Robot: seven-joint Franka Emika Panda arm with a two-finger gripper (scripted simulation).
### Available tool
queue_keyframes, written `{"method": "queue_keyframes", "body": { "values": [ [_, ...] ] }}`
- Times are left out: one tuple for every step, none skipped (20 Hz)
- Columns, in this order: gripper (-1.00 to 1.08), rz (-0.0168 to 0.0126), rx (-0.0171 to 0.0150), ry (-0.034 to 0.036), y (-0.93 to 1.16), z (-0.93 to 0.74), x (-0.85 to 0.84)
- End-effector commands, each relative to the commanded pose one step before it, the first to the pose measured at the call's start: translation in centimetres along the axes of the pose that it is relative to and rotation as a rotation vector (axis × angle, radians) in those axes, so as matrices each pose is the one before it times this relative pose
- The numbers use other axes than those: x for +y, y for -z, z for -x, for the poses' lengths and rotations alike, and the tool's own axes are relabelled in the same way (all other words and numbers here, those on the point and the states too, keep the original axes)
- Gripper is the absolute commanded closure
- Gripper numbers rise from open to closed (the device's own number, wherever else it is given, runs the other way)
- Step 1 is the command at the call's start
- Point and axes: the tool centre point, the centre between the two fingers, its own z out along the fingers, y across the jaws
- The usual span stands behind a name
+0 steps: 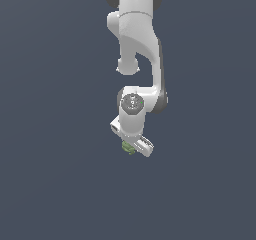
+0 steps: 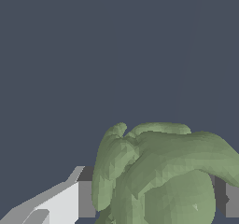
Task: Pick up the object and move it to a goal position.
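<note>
The tool (image 1: pixel 132 147) grips the green clump (image 1: pixel 128 147) between its fingers (image 2: pixel 70 202); in the exterior view the arm (image 1: pixel 142 49) hides most of the clump.

A: We see the arm (image 1: pixel 137 39) as smooth, glossy white plastic; the fingers (image 2: pixel 60 204) look matt white with dark pads.

B: We note the clump (image 2: pixel 158 171) as matt olive, lumpy, faceted.
</note>
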Motion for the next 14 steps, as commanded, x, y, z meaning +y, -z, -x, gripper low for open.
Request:
{"method": "queue_keyframes", "body": {
  "values": [
    [1.08, 0.00005, 0.00005, 0.00005, 0.107, -0.042, 0.055],
    [1.08, 0.0, 0.0, 0.0, 0.154, -0.051, 0.077],
    [1.08, 0.0, 0.0, 0.0, 0.217, -0.071, 0.108],
    [1.08, 0.0, 0.0, 0.0, 0.281, -0.092, 0.139],
    [1.08, 0.0, 0.0, 0.0, 0.346, -0.113, 0.171],
    [1.08, 0.0, 0.0, 0.0, 0.412, -0.135, 0.204],
    [1.08, 0.0, 0.0, 0.0, 0.481, -0.158, 0.238],
    [1.08, -0.00042, -0.00011, -0.00021, 0.565, -0.192, 0.286],
    [1.08, 0.0, 0.0, 0.0, 0.627, -0.207, 0.309],
    [1.08, 0.0, 0.0, 0.0, 0.703, -0.233, 0.345],
    [1.08, 0.0, 0.0, 0.0, 0.774, -0.257, 0.379],
    [1.08, 0.0, 0.0, 0.0, 0.839, -0.28, 0.41],
    [1.08, 0.0, 0.0, 0.0, 0.899, -0.302, 0.437],
    [1.08, 0.0, 0.0, 0.0, 0.955, -0.322, 0.462]
  ]
}}
